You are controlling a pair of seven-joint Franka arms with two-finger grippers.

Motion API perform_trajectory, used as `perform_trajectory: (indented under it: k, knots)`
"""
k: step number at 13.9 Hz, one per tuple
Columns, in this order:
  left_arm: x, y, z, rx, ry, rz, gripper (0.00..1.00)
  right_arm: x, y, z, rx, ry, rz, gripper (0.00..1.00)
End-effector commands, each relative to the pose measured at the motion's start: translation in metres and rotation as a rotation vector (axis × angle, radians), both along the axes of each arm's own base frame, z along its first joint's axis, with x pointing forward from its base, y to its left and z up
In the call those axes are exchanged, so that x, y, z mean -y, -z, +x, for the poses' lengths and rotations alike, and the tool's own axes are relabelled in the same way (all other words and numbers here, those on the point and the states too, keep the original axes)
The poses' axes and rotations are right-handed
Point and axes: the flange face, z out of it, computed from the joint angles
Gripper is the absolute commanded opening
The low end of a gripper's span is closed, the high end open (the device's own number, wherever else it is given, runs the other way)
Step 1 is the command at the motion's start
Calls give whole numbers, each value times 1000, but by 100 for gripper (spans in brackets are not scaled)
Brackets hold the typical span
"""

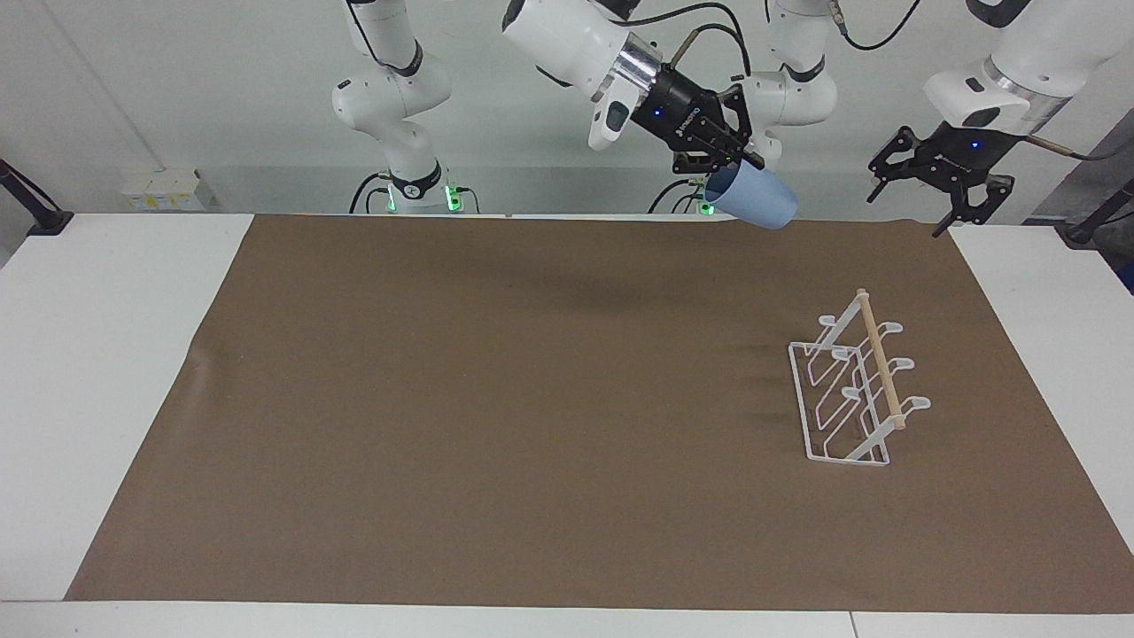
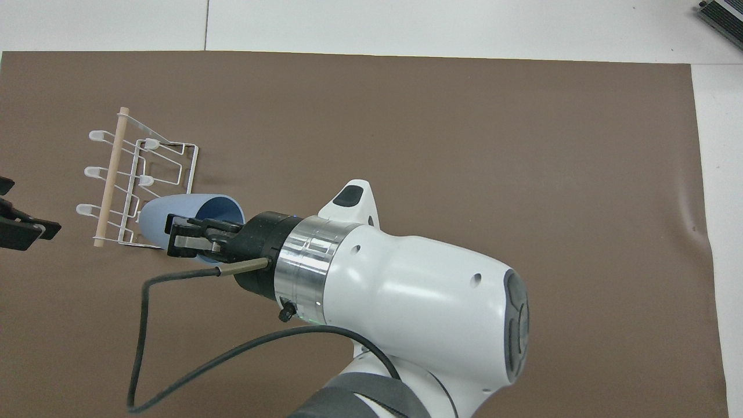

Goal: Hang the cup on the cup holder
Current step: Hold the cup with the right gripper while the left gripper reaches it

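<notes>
My right gripper (image 1: 732, 168) is shut on the rim of the light blue cup (image 1: 755, 198) and holds it high in the air, tilted, with its base pointing toward the left arm's end. In the overhead view the gripper (image 2: 187, 235) and the cup (image 2: 174, 213) overlap a corner of the cup holder (image 2: 139, 186). The facing view shows the cup well above and apart from the cup holder (image 1: 850, 390), a white wire rack with a wooden dowel that stands on the brown mat. My left gripper (image 1: 937, 177) is open and empty, and waits in the air by the mat's corner.
A brown mat (image 1: 496, 425) covers most of the white table (image 1: 115, 354). The right arm's body (image 2: 406, 302) fills the lower middle of the overhead view. The left gripper's tip (image 2: 20, 229) shows at that view's edge beside the rack.
</notes>
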Motion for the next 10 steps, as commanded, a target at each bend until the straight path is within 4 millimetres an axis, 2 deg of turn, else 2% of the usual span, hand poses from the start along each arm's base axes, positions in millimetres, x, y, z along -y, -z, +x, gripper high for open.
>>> perform_trajectory:
  k: [1,4,7,9,10]
  knots:
    - [8,-2,-8,45,238,-60,100,-1,-2,7,-26,23,35,0]
    - [25,-1,-10,69,438,-86,100,0,-3,7,-25,22,35,0]
    - [58,0,-16,95,651,-102,100,-2,0,5,-32,16,32,0]
    - [70,0,-16,121,676,-147,100,-4,1,3,-36,7,29,0]
    - [82,0,-19,128,696,-159,100,-13,3,-7,-40,-11,25,0]
